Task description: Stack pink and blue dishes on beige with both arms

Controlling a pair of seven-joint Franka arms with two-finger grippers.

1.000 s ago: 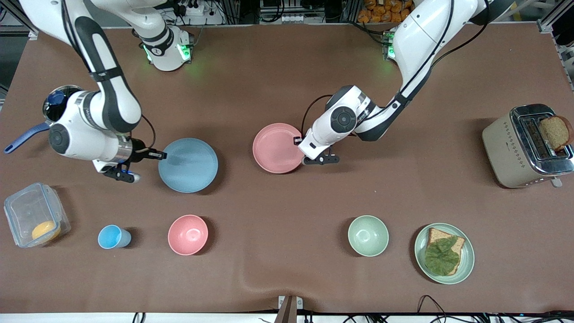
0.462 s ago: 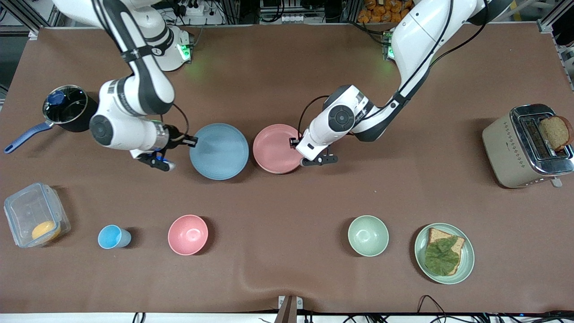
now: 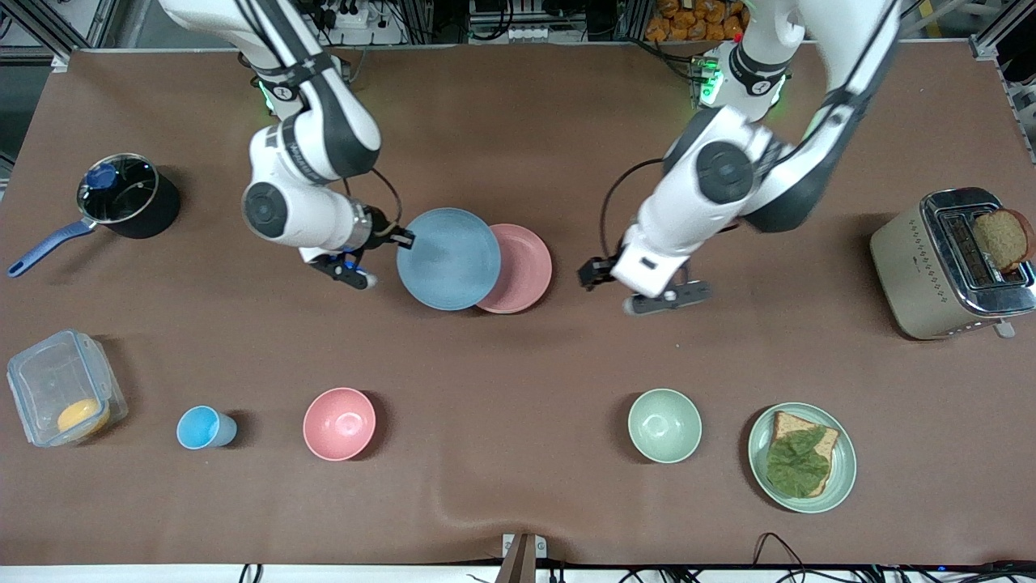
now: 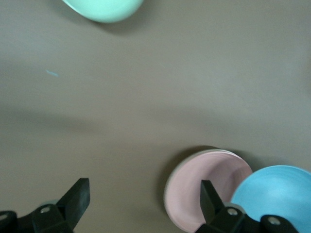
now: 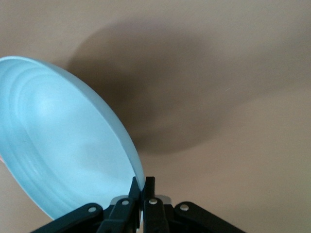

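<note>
High front camera faces robots; 2 wrist cameras look down, sharing blue plate (image 3: 447,257).

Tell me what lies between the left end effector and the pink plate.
Nothing: in the front view only bare brown table separates the open left end effector from the pink plate.

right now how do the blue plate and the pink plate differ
The blue plate is up in the air, its rim pinched in the right gripper, which is shut; the pink plate lies on the table with nothing gripping it. The blue plate partly overlaps the pink plate from above. The left gripper is open and apart from both. Both are flat round plates of about equal width.
</note>
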